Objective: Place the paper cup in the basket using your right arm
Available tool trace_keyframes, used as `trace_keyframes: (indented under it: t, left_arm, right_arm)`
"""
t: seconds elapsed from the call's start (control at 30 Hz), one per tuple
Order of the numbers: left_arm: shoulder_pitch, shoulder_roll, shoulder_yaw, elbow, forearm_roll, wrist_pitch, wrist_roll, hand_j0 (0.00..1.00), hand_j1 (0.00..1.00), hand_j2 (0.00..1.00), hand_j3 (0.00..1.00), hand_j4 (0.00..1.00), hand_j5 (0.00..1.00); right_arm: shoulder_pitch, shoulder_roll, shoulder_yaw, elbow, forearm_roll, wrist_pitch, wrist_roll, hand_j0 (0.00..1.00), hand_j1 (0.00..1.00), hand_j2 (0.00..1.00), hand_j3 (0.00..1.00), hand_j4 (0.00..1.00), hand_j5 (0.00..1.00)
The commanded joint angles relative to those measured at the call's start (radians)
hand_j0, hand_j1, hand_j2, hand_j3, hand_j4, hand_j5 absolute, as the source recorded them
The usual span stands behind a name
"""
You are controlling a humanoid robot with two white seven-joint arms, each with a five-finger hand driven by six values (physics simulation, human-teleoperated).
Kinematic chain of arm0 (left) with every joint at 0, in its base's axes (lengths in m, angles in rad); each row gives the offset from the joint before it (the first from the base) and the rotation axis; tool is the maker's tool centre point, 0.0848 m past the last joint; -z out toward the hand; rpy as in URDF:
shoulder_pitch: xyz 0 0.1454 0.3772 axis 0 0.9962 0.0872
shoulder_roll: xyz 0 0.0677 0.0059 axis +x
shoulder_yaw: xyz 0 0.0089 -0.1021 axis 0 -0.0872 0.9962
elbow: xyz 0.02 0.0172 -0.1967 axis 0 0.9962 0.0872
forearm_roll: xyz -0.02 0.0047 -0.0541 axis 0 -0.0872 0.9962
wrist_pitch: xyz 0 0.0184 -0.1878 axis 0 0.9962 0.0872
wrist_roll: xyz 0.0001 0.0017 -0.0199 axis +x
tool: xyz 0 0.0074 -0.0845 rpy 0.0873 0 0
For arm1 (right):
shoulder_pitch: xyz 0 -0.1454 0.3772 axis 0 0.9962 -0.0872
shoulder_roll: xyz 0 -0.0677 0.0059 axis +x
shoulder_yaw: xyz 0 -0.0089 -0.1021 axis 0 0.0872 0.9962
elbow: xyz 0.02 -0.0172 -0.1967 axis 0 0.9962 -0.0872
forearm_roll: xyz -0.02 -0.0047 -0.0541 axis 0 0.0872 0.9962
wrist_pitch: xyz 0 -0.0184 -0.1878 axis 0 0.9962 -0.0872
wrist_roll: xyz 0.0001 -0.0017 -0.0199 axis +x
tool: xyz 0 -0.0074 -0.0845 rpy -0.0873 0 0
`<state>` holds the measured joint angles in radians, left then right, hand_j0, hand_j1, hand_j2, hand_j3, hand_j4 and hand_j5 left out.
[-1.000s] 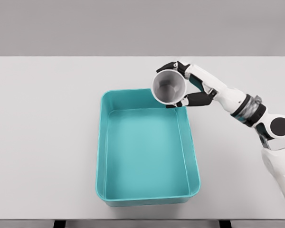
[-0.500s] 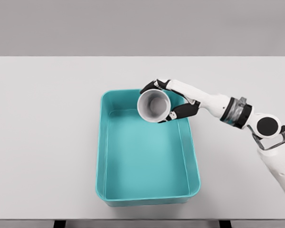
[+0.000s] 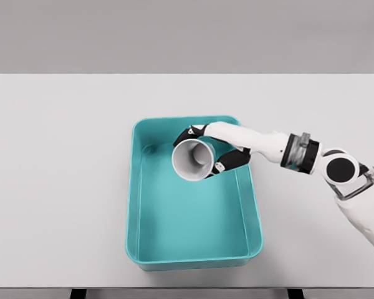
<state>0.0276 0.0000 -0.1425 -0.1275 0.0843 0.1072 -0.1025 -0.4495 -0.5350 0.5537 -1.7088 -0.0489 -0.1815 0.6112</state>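
A white paper cup point(image 3: 193, 159), its inside shaded pale grey, is being shown against a teal basket point(image 3: 137, 205) of one plain, unpatterned colour. The right hand point(image 3: 217, 149) is being rendered in white, with black on the fingers point(image 3: 232, 161). The forearm point(image 3: 268, 145) behind it is being shown white, banded in grey and black at the wrist, with a black disc at the next joint. A plain light grey table point(image 3: 62, 174) is being seen under a darker grey backdrop.
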Motion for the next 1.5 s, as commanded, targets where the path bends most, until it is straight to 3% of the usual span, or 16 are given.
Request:
trace_keyframes:
  t: [0.0, 0.03, 0.07, 0.17, 0.73, 0.93, 1.0, 1.17, 1.23, 1.27, 1.4, 1.47]
  left_arm:
    - [0.000, 0.000, 0.000, 0.000, 0.000, 0.000, 0.000, 1.00, 1.00, 1.00, 1.00, 1.00, 1.00]
    - [0.000, 0.000, 0.000, 0.000, 0.000, 0.000, 0.000, 1.00, 1.00, 1.00, 1.00, 1.00, 1.00]
    - [-0.002, 0.000, 0.000, 0.000, 0.000, 0.000, 0.000, 1.00, 1.00, 1.00, 1.00, 1.00, 1.00]
    - [0.000, 0.000, 0.000, 0.000, 0.000, 0.000, 0.000, 1.00, 1.00, 1.00, 1.00, 1.00, 1.00]
    - [0.000, 0.000, 0.000, 0.000, 0.000, 0.000, 0.000, 1.00, 1.00, 1.00, 1.00, 1.00, 1.00]
    - [0.000, 0.000, 0.000, 0.000, 0.000, 0.000, 0.000, 1.00, 1.00, 1.00, 1.00, 1.00, 1.00]
    - [0.000, 0.000, 0.000, 0.000, 0.000, 0.000, 0.000, 1.00, 1.00, 1.00, 1.00, 1.00, 1.00]
    - [0.000, 0.000, 0.000, 0.000, 0.000, 0.000, 0.000, 1.00, 1.00, 1.00, 1.00, 1.00, 1.00]
    - [0.000, 0.000, 0.000, 0.000, 0.000, 0.000, 0.000, 1.00, 1.00, 1.00, 1.00, 1.00, 1.00]
    - [-0.002, 0.000, 0.000, 0.000, 0.000, 0.000, 0.000, 1.00, 1.00, 1.00, 1.00, 1.00, 1.00]
    - [0.000, 0.000, 0.000, 0.000, 0.000, 0.000, 0.000, 1.00, 1.00, 1.00, 1.00, 1.00, 1.00]
    - [0.000, 0.000, 0.000, 0.000, 0.000, 0.000, 0.000, 1.00, 1.00, 1.00, 1.00, 1.00, 1.00]
  right_arm:
    - [0.000, -0.003, 0.021, -0.002, 0.009, 0.002, 0.000, 0.62, 0.62, 0.62, 0.62, 0.62, 0.62]
    - [-0.002, -0.002, 0.022, 0.000, 0.009, 0.002, 0.000, 0.67, 0.67, 0.67, 0.67, 0.67, 0.67]
    - [-0.002, -0.003, 0.022, 0.000, 0.009, 0.002, 0.000, 0.79, 0.79, 0.79, 0.79, 0.79, 0.79]
    - [-0.002, -0.003, 0.022, 0.000, 0.011, 0.007, 0.000, 0.87, 0.87, 0.87, 0.87, 0.87, 0.87]
    - [-0.014, -0.033, 0.020, -0.019, 0.015, 0.010, 0.000, 0.85, 0.85, 0.85, 0.85, 0.85, 0.85]
    - [-0.034, -0.033, 0.011, -0.017, 0.014, 0.013, 0.000, 0.88, 0.88, 0.88, 0.88, 0.88, 0.88]
    - [-0.037, -0.033, 0.005, -0.015, 0.012, 0.014, 0.000, 0.94, 0.94, 0.94, 0.94, 0.94, 0.94]
    - [-0.018, -0.020, -0.136, -0.011, -0.029, 0.040, 0.000, 1.00, 1.00, 1.00, 1.00, 1.00, 1.00]
    - [-0.009, -0.028, -0.196, -0.006, -0.173, 0.037, 0.000, 1.00, 1.00, 1.00, 1.00, 1.00, 1.00]
    - [-0.008, -0.029, -0.202, -0.006, -0.190, 0.039, 0.000, 1.00, 1.00, 1.00, 1.00, 1.00, 1.00]
    - [0.116, -0.036, -0.368, -0.011, -0.233, 0.039, 0.000, 1.00, 1.00, 1.00, 1.00, 1.00, 1.00]
    - [0.140, -0.037, -0.391, -0.014, -0.233, 0.039, 0.000, 1.00, 1.00, 1.00, 1.00, 1.00, 1.00]
